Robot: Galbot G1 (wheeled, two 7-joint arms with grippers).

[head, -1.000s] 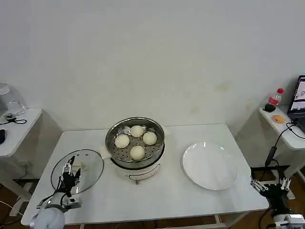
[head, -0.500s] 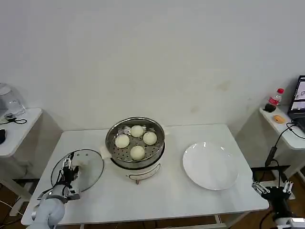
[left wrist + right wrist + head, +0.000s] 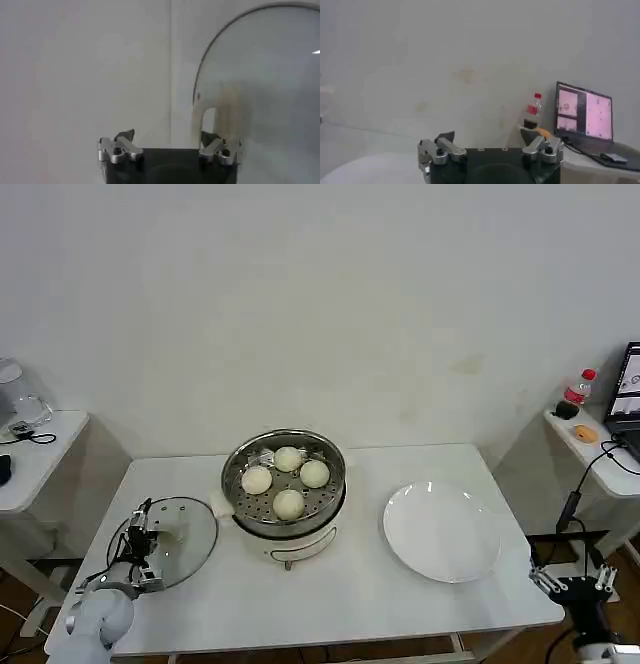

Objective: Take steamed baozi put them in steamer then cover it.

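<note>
Head view first: the left gripper point(image 3: 143, 536) hangs low over the near-left part of the table point(image 3: 400, 604), right over the cover point(image 3: 165, 540), which lies flat on the tabletop beneath the claw. All four steamed baozi point(image 3: 288, 503) already sit in the steamer's perforated basket, well off to the claw's far right, so by my judgement the step in hand is picking up the cover. From the left wrist view the claw's two fingers stand wide apart with the cover's whitish bar handle point(image 3: 220, 117) between them, one fingertip point(image 3: 214, 141) reaching into the handle's opening. To do this well, I would keep the claw placed so the handle stays squarely between the fingers, lower it so the pads catch the bar and not the glass dome, then close firmly; glass is slippery and the lid is wide, so a grip off the handle's middle could let it tip on the lift. The right gripper point(image 3: 573, 579) waits past the table's near-right corner, beyond the white plate point(image 3: 442, 531), its fingers spread and empty. How high the left fingertips are above the glass is hard to judge, and the far side of the cover is cut off in the wrist view.
</note>
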